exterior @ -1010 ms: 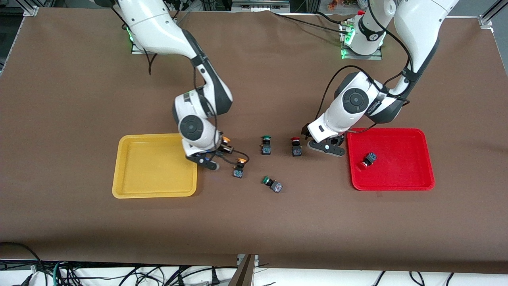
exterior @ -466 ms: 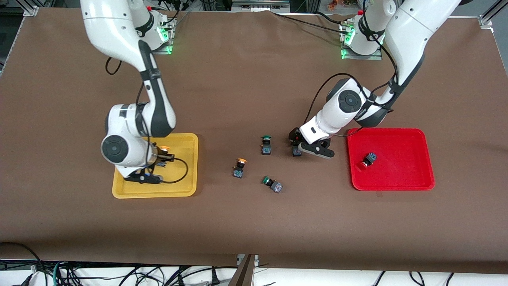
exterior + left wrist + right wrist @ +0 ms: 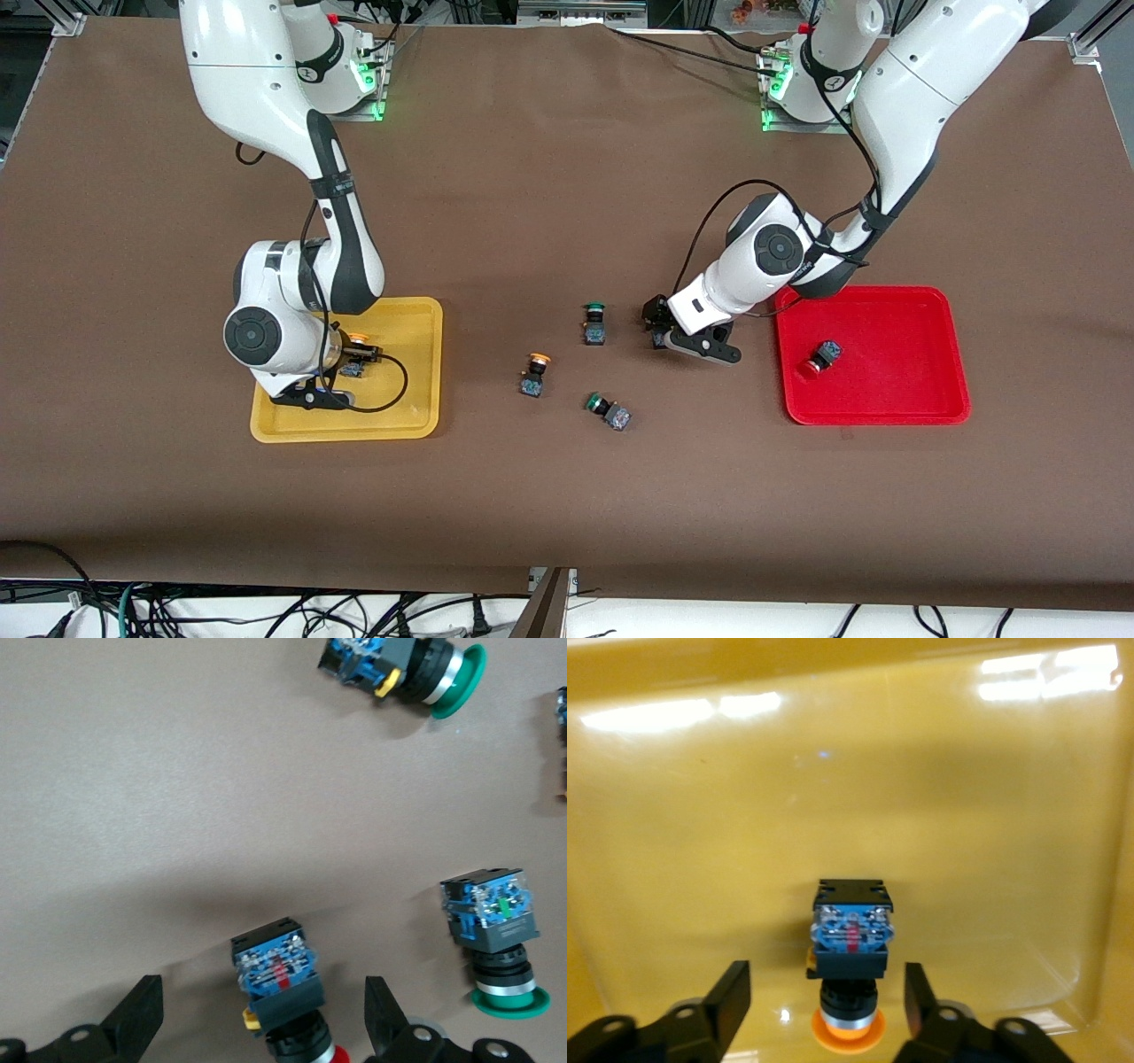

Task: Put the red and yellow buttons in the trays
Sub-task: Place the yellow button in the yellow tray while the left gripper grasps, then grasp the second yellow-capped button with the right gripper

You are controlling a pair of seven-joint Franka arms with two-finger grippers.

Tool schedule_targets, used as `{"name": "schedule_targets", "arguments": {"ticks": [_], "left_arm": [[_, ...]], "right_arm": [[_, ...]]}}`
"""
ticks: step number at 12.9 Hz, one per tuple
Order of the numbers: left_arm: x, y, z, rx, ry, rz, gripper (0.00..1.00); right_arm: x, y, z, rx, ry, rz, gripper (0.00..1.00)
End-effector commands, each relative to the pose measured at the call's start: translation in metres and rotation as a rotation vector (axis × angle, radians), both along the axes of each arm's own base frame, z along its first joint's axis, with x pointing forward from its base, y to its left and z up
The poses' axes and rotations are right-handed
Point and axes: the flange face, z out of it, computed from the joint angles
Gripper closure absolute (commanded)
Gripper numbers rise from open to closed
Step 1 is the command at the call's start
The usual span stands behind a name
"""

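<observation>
From the front, the right hand [image 3: 341, 372] sits low in the yellow tray [image 3: 416, 425] with a yellow button [image 3: 356, 343] at its fingers; the left hand [image 3: 678, 335] is down on the desk [image 3: 567, 496] over a red button, beside the red tray [image 3: 948, 354]. The left wrist view shows the red button [image 3: 282, 988] between spread fingers [image 3: 137, 1019], ungrasped. The right wrist view shows the yellow button [image 3: 850, 948] released, fingers [image 3: 731, 1001] clear of its sides.
</observation>
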Motion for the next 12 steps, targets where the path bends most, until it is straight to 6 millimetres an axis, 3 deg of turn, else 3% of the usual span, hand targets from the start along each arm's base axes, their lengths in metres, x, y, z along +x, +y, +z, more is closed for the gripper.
{"name": "schedule_targets", "arguments": {"ticks": [1, 3, 4, 5, 6, 7, 8, 11, 12], "left_arm": [[0.003, -0.008, -0.008, -0.008, -0.001, -0.016, 0.0], [-0.002, -0.014, -0.016, -0.01, 0.013, -0.027, 0.0], [-0.006, -0.022, -0.017, -0.008, 0.013, -0.042, 0.07], [-0.006, -0.022, -0.017, -0.008, 0.011, -0.048, 0.23], [-0.005, -0.021, -0.016, -0.006, 0.007, -0.052, 0.54], [-0.004, -0.019, -0.014, -0.005, 0.003, -0.053, 0.92], [-0.003, -0.019, -0.012, -0.005, -0.002, -0.055, 1.0], [0.009, -0.004, 0.003, -0.001, -0.029, -0.048, 1.0], [0.016, 0.003, 0.019, 0.003, -0.058, -0.039, 1.0]], "right_arm": [[0.009, 0.021, 0.036, 0.072, 0.0, -0.006, 0.15], [0.02, 0.039, 0.048, 0.129, 0.02, -0.101, 0.15], [0.026, 0.055, 0.055, 0.141, 0.004, -0.136, 0.15], [0.029, 0.073, 0.056, 0.151, -0.002, -0.194, 0.15], [0.026, 0.102, 0.055, 0.18, 0.0, -0.239, 0.15], [0.027, 0.124, 0.054, 0.195, -0.013, -0.284, 0.15], [0.029, 0.145, 0.052, 0.209, -0.038, -0.323, 0.15], [0.026, 0.209, 0.029, 0.288, -0.115, -0.371, 0.15], [0.022, 0.225, 0.023, 0.309, -0.154, -0.364, 0.15]]}}
